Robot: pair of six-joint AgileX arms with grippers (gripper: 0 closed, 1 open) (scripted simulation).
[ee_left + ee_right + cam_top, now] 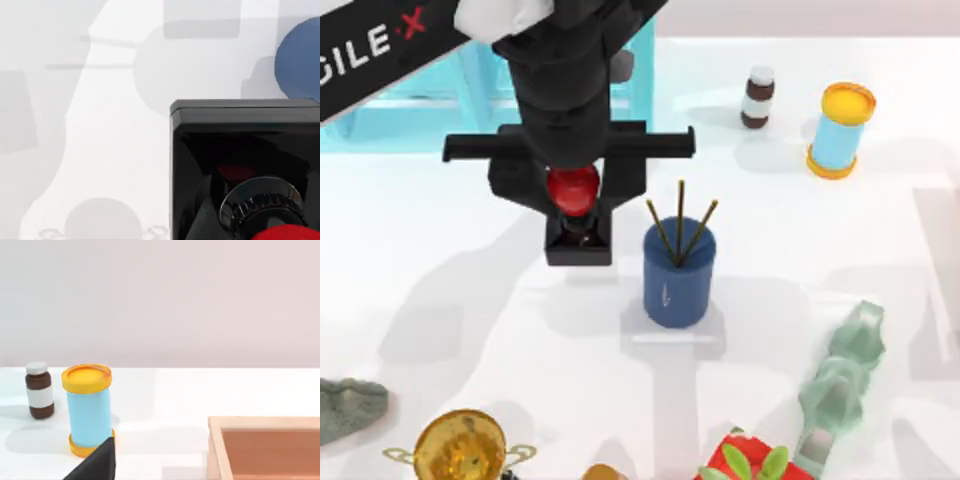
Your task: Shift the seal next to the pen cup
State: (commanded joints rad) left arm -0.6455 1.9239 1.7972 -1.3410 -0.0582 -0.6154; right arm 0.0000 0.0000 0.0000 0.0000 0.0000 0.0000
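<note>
Left pincer (574, 205) above the white desk (470, 300), clenched on the seal (574, 192) by its red knob, black base below the fingers, pen cup (678, 275) just beside, to the pincer's right

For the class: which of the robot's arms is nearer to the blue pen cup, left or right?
Left. The left gripper is around the seal, just to the left of the pen cup. The right arm is parked off outside the top view, far from the cup.
</note>
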